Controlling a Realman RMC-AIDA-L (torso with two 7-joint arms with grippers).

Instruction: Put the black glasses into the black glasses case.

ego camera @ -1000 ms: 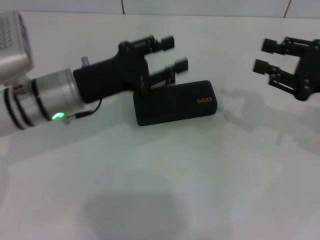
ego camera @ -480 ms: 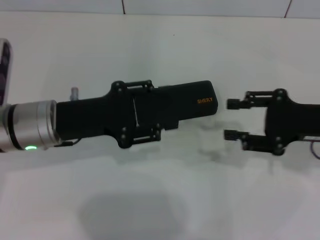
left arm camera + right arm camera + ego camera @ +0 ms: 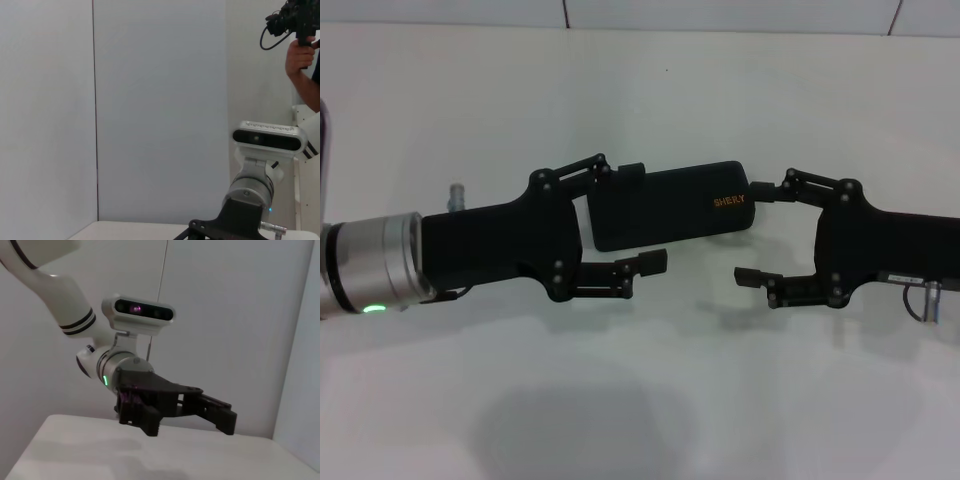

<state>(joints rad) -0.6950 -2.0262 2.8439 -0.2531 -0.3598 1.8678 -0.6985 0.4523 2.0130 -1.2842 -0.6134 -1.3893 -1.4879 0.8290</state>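
Pale wall panels (image 3: pixel 160 100), dark vertical seam (image 3: pixel 94 110). Bench (image 3: pixel 130 231) edge low in frame. Opposite arm's wrist (image 3: pixel 250 192) silver, camera module (image 3: pixel 269 137) on top, black pincer base (image 3: pixel 220 231) below, fingers out of frame. Person's hand (image 3: pixel 300 55) holds black device (image 3: pixel 295 17), upper corner.

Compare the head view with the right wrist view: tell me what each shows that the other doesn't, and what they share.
Only the head view shows the closed case lying on the table, and the right gripper, open at the case's lettered end. The left gripper's fingers bracket the case's other end. No glasses are visible.

Only the right wrist view shows the left arm's wrist camera, white arm links and the wall behind. The case is not in it.

Both show the left gripper, open, and the table.
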